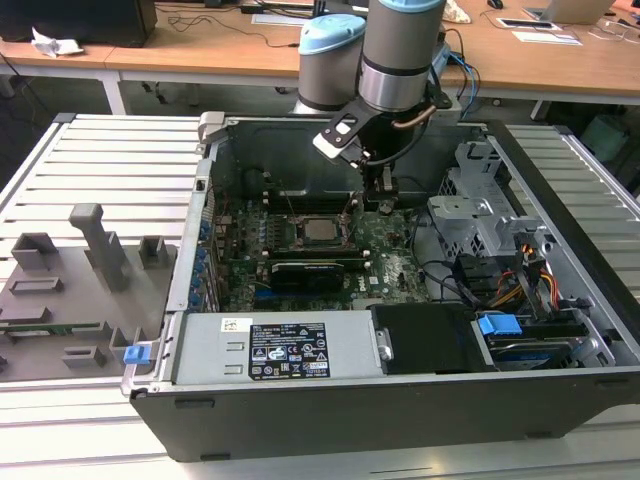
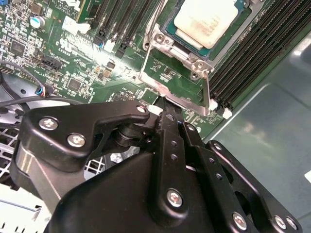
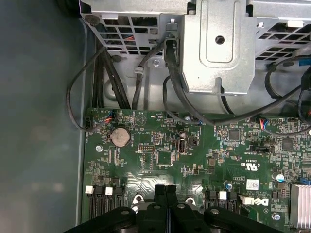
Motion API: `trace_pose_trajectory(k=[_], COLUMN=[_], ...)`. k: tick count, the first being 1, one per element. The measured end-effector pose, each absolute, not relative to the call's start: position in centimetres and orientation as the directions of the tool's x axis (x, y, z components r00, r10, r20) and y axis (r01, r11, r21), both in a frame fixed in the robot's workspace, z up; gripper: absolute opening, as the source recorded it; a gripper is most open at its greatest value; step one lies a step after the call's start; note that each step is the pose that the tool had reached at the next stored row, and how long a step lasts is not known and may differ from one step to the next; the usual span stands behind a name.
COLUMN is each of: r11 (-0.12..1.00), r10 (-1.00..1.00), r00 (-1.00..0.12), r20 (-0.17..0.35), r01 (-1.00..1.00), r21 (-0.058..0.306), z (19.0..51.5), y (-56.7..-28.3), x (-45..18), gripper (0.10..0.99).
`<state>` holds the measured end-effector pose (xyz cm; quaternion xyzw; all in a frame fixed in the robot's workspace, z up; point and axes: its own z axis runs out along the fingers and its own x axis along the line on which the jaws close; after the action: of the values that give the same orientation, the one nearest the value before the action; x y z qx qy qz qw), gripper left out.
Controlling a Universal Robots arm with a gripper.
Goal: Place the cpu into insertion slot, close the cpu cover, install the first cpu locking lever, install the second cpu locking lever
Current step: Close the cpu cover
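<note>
The small square silvery-topped cpu [image 2: 209, 22] lies flat, top up, in the square black insertion slot [image 1: 296, 238] toward the green motherboard's [image 3: 146, 170] far edge. The thin metal cpu cover [image 2: 231, 36] frames it. The black gripper [image 3: 165, 190], fingers pressed together, sits just beside the slot. The open grey computer case [image 1: 300, 400] rests on a slatted metal table [image 1: 110, 160], with wooden desks [image 1: 200, 50] behind.

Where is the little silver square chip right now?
The cpu sits in the insertion slot on the green motherboard, in the middle of the open computer case, just to the exterior view's left of the gripper.
</note>
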<state>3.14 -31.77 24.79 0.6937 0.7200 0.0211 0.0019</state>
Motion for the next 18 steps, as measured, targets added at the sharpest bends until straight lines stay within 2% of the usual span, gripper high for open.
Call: trace_pose_trajectory(k=[18], r11=[0.037], r10=[0.999], r00=[-0.038], r20=[0.026], r01=[0.999], r21=[0.033], z=[24.8], y=[-31.8], x=[2.1], gripper=[0.11])
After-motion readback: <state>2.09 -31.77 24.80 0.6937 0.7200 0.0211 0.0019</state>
